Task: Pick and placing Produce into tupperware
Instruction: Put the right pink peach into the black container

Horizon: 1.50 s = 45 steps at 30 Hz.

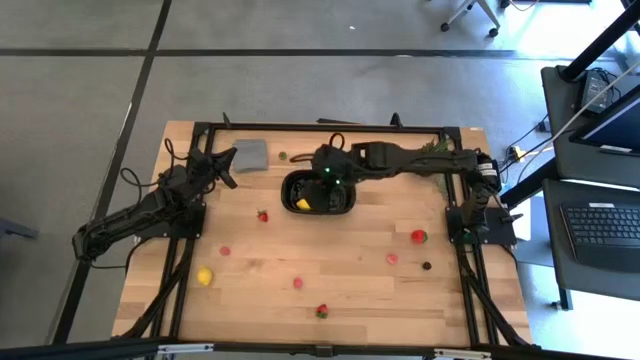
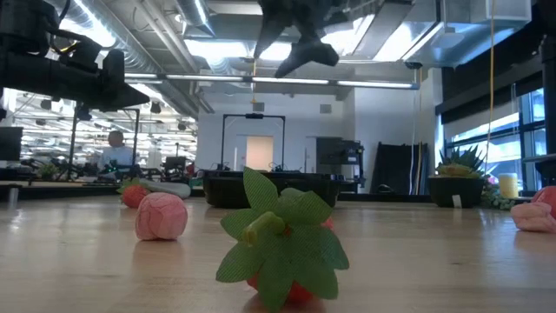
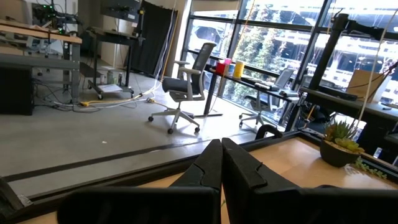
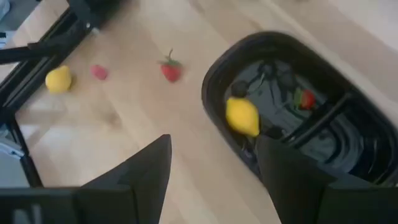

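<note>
The black tupperware tray [image 1: 340, 205] stands at the table's middle, toward the far side. Inside it lie a yellow lemon [image 4: 242, 116] and a small red strawberry [image 4: 303, 99]. My right gripper [image 4: 214, 180] hangs open above the tray's middle, with nothing between its fingers. In the low view it shows high over the tray [image 2: 291, 48]. More produce lies loose on the table: a strawberry [image 1: 263, 215], a lemon [image 1: 204, 276], pink pieces [image 1: 225, 251] and a leafy strawberry [image 2: 282, 243]. My left gripper [image 3: 221, 168] waits shut at the far left, pointing level.
A flat grey square piece [image 1: 250, 153] lies left of the tray near the far edge. To the right lie a red strawberry [image 1: 418, 237], a pink piece [image 1: 392, 258] and a dark berry [image 1: 427, 266]. A black frame [image 1: 320, 127] borders the table.
</note>
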Available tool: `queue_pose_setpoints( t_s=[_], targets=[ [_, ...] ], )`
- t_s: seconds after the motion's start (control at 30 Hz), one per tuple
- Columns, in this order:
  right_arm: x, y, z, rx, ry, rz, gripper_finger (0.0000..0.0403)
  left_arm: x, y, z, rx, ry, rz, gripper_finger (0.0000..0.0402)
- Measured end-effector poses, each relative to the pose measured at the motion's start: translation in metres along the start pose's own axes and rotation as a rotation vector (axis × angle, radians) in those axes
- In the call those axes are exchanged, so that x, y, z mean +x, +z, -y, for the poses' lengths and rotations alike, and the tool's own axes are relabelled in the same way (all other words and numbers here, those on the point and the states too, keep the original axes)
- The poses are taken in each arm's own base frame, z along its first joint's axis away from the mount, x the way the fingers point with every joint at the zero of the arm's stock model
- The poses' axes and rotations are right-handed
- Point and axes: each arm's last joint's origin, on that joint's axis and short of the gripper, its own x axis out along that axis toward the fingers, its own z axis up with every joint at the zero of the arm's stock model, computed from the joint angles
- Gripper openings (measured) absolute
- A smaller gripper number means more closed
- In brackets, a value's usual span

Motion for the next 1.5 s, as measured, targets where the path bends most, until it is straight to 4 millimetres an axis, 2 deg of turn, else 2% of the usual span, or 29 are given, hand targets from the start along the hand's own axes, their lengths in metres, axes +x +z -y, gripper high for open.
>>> queue_pose_setpoints(
  t_s=[0.1, 0.17, 0.33, 0.6, 0.77, 0.9, 1.03, 1.3, 1.5],
  targets=[
    [0.000, 0.001, 0.001, -0.086, 0.015, -0.011, 0.0236, 0.000, 0.000, 0.000, 0.000, 0.000, 0.000, 0.0000],
    [-0.003, -0.003, 0.001, -0.142, 0.067, -0.079, 0.0236, 0.000, 0.000, 0.000, 0.000, 0.000, 0.000, 0.0000],
    [-0.020, -0.018, 0.001, -0.136, 0.165, -0.274, 0.0236, 0.000, 0.000, 0.000, 0.000, 0.000, 0.000, 0.0000],
    [-0.042, -0.064, 0.004, -0.159, -0.049, -0.605, 0.0236, 0.000, 0.000, 0.000, 0.000, 0.000, 0.000, 0.0000],
    [-0.046, -0.102, -0.007, -0.241, -0.294, -0.635, 0.0236, 0.000, 0.000, 0.000, 0.000, 0.000, 0.000, 0.0000],
    [-0.038, -0.132, -0.016, -0.270, -0.346, -0.657, 0.0236, 0.000, 0.000, 0.000, 0.000, 0.000, 0.000, 0.0000],
    [-0.022, -0.166, -0.016, -0.298, -0.390, -0.687, 0.0236, 0.000, 0.000, 0.000, 0.000, 0.000, 0.000, 0.0000],
    [0.016, -0.222, 0.009, -0.316, -0.473, -0.722, 0.0236, 0.000, 0.000, 0.000, 0.000, 0.000, 0.000, 0.0000],
    [0.036, -0.243, 0.028, -0.277, -0.486, -0.714, 0.0236, 0.000, 0.000, 0.000, -0.001, 0.000, 0.000, 0.0000]
  ],
)
